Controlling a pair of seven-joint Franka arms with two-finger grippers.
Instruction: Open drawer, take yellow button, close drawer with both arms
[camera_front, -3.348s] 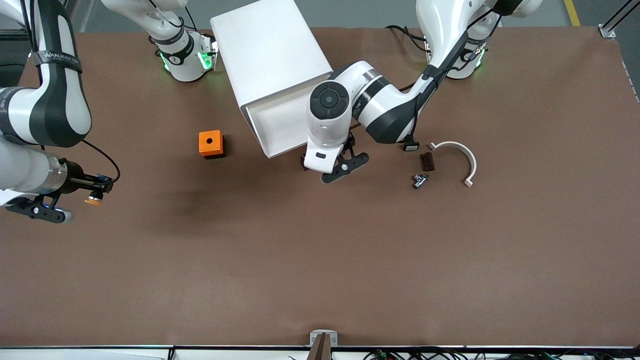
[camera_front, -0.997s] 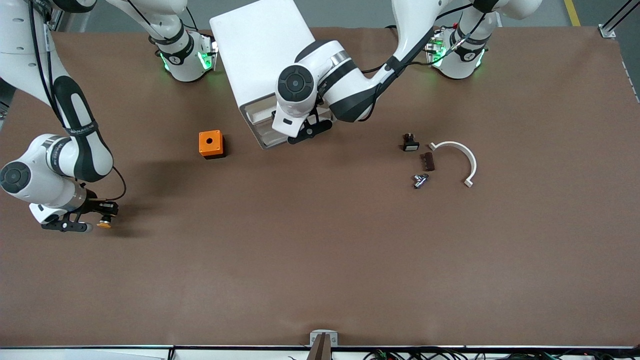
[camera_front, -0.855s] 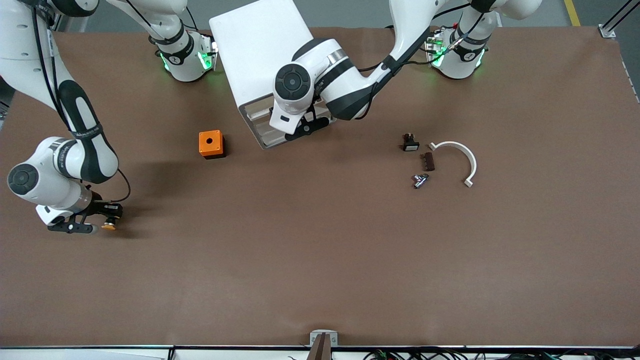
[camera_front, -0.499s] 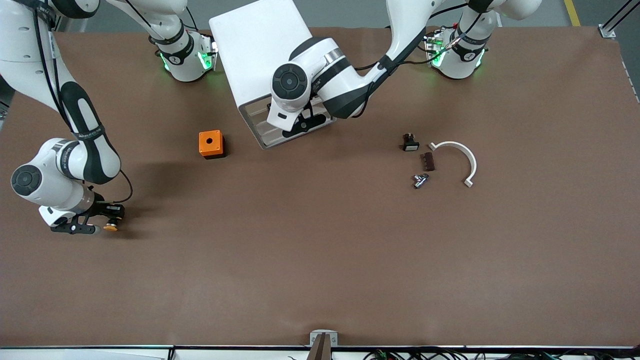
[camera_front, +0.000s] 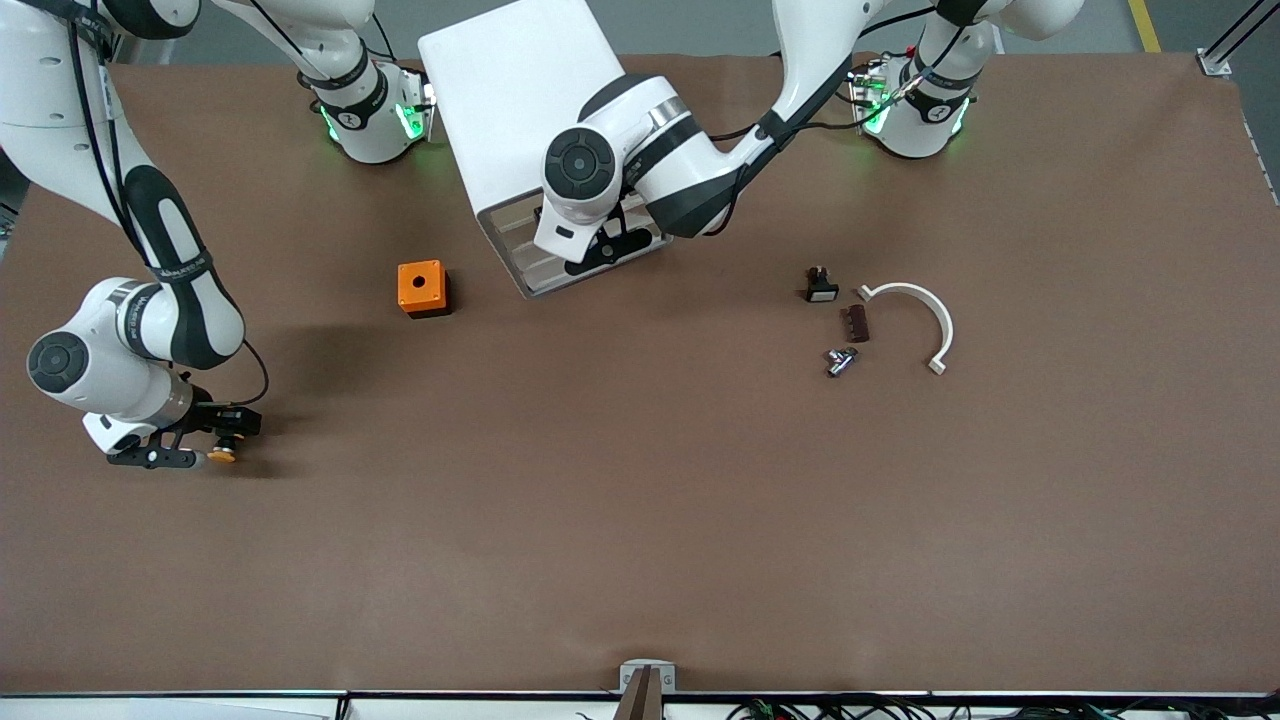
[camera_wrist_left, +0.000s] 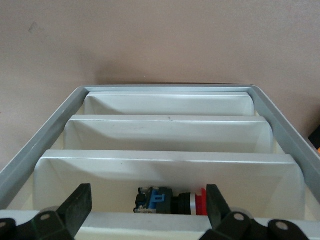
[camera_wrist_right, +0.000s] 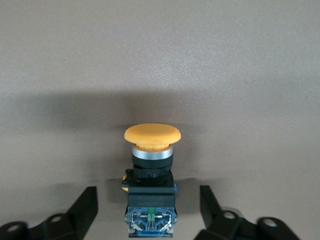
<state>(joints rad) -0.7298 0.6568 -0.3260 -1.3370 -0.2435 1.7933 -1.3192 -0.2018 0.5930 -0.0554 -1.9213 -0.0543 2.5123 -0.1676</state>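
Observation:
The white cabinet (camera_front: 520, 100) stands between the arms' bases. Its top drawer (camera_front: 560, 262) sits pushed in, about level with the lower drawer fronts. My left gripper (camera_front: 612, 250) is open at the drawer fronts. In the left wrist view its fingers (camera_wrist_left: 80, 206) stand wide apart at the top drawer's front lip (camera_wrist_left: 150, 221). The button (camera_front: 222, 456) lies on the table toward the right arm's end. My right gripper (camera_front: 212, 442) is open around it. In the right wrist view the yellow-capped button (camera_wrist_right: 151, 165) lies between the fingers (camera_wrist_right: 86, 205), clear of both.
An orange box (camera_front: 421, 288) with a hole on top stands beside the cabinet. A black part with a white face (camera_front: 820, 287), a brown piece (camera_front: 855, 322), a metal part (camera_front: 840, 360) and a white curved piece (camera_front: 915, 310) lie toward the left arm's end. A red-capped button (camera_wrist_left: 172, 200) lies in a lower tray.
The drawer, wide open 3.3 s ago, has been pushed in by my left gripper. My right gripper has come down to the table with the button. Little has moved in the last half second.

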